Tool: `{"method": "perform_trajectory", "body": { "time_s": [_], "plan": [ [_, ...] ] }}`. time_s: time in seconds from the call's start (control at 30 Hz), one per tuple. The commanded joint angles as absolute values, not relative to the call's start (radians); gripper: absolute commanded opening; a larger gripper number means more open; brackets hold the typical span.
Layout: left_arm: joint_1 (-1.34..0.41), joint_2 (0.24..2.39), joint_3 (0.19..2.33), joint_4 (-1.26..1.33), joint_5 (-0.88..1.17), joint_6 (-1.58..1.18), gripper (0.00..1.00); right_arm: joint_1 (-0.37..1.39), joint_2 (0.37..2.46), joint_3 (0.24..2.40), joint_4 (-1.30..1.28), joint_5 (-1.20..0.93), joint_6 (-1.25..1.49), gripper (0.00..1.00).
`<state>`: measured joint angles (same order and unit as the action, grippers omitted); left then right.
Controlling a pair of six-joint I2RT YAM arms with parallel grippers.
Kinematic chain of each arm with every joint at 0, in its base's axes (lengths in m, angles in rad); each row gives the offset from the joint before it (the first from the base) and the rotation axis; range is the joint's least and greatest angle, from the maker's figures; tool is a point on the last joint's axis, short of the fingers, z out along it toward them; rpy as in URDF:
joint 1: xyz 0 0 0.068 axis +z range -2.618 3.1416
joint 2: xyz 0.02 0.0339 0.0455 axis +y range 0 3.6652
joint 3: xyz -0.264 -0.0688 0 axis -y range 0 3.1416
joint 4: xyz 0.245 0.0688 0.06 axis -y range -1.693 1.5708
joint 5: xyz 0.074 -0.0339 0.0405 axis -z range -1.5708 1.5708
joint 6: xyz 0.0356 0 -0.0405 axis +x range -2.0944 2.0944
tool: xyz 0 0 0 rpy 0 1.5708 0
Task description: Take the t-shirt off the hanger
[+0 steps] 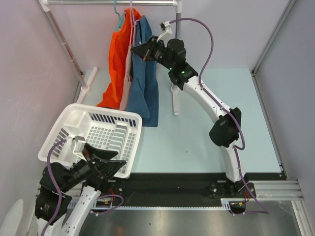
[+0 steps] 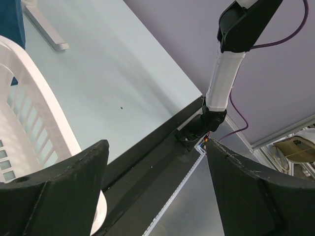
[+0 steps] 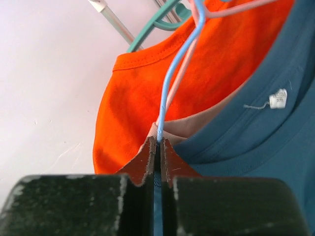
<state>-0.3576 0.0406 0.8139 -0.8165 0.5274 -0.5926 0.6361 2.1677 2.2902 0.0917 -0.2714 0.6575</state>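
A teal-blue t-shirt point(image 1: 145, 78) hangs on a light blue hanger point(image 3: 170, 83) from the rail point(image 1: 113, 3) at the back. An orange t-shirt point(image 1: 118, 61) on a teal hanger and a beige garment point(image 1: 129, 64) hang beside it. My right gripper point(image 1: 134, 49) is shut on the blue hanger's wire at the blue shirt's collar point(image 3: 231, 132); in the right wrist view the gripper point(image 3: 159, 142) pinches the wire. My left gripper point(image 1: 120, 164) is open and empty, held up at the basket's front edge, seen also in the left wrist view point(image 2: 156, 152).
A white laundry basket point(image 1: 96, 135) stands at the front left, below the hanging clothes. The rack's white posts point(image 1: 175, 93) and foot point(image 1: 84, 86) stand on the pale blue table. Purple walls close in on the sides.
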Motion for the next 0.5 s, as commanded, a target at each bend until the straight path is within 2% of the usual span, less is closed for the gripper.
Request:
{"method": "perform_trajectory", "body": {
  "time_s": [0.0,0.3,0.47],
  "plan": [
    [-0.354,0.052,0.830,-0.813,0.520,-0.583,0.85,0.641,2.169,2.384,0.164,-0.273,0.670,0.00],
    [-0.354,0.078,0.831,-0.799,0.523,-0.595,0.85,0.626,2.047,2.419,0.132,-0.322,0.669,0.00],
    [-0.354,0.094,0.819,-0.767,0.534,-0.620,0.85,0.612,1.924,2.281,0.069,-0.359,0.658,0.00]
  ]
}}
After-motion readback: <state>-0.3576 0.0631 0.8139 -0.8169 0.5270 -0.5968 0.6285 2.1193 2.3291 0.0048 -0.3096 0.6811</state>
